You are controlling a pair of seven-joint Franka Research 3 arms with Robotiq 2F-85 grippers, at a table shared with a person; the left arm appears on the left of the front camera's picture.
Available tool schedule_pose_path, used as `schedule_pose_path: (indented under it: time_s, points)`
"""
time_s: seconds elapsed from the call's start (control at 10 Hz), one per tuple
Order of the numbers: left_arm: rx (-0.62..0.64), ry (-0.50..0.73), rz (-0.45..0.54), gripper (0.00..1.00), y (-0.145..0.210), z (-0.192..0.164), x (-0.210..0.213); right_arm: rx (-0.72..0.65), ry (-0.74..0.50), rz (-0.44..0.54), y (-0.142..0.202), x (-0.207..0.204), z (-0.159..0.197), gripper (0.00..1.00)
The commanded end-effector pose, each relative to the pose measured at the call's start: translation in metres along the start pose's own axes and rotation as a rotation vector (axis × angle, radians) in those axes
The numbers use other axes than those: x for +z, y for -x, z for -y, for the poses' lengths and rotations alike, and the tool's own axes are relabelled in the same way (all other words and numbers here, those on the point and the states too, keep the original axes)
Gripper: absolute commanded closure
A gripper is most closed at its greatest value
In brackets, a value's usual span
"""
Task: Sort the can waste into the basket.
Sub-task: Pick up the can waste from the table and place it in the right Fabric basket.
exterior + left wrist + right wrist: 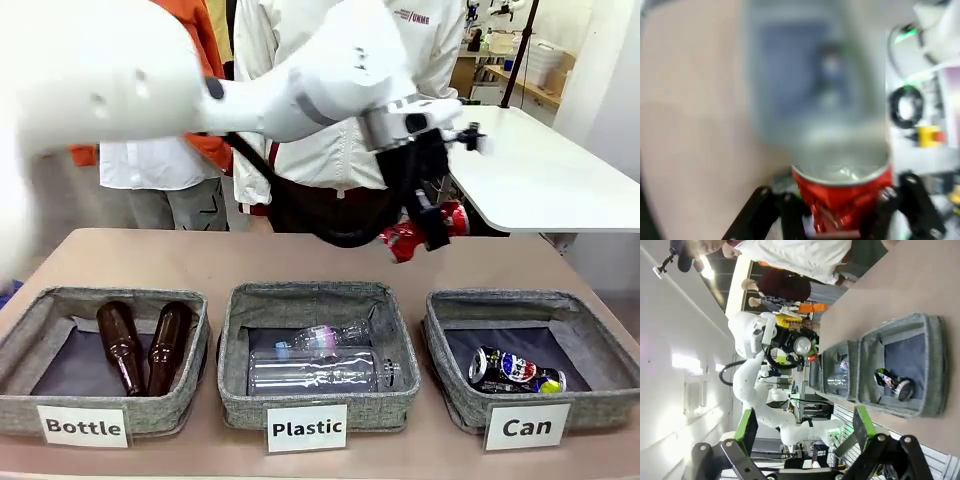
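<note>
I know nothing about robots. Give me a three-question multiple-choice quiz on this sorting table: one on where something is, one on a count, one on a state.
1. Where is the red can?
A. In the Can basket
B. In the left gripper, above the table
C. In the Plastic basket

2. How many brown bottles lie in the Bottle basket?
A. One
B. Two
C. Four

3. How does the right gripper stand?
A. Open, holding nothing
B. Shut on a can
C. Shut on a bottle

Answers: 1 B, the left gripper clamps it; 2 B, two lie side by side; 3 A, its green pads stand wide apart.
</note>
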State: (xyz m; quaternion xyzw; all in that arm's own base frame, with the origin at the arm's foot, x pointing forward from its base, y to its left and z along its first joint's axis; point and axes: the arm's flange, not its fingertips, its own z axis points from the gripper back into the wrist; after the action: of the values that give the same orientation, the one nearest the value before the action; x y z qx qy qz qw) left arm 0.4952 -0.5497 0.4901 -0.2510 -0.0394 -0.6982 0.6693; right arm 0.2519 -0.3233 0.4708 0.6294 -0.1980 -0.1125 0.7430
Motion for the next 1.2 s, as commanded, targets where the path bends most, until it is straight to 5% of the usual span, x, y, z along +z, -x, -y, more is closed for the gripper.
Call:
schedule_pose_path:
  time_s: [0.0,0.1,0.3,0.5,0.6,1.1]
  points:
    - [-0.032,-0.071,-0.036,1.0,-0.102,-0.029,0.003,0.02,0.037,-0.025,0.004,0.025,0.018,0.0]
    - [-0.063,-0.112,-0.029,1.0,-0.119,-0.017,-0.021,-0.036,-0.01,0.05,-0.004,0.03,0.027,0.0]
    - [-0.127,-0.17,-0.098,1.0,-0.136,0.014,-0.076,0.006,0.014,0.007,0.008,0.014,0.01,0.0]
    - [-0.236,-0.076,-0.243,1.0,-0.129,0.041,-0.128,0.006,0.014,0.007,0.008,0.014,0.01,0.0]
    - [-0.15,-0.116,-0.09,1.0,-0.1,0.058,-0.103,0.006,0.014,0.007,0.008,0.014,0.01,0.0]
    - [-0.179,-0.127,-0.147,1.0,-0.099,0.056,-0.12,0.006,0.014,0.007,0.008,0.014,0.01,0.0]
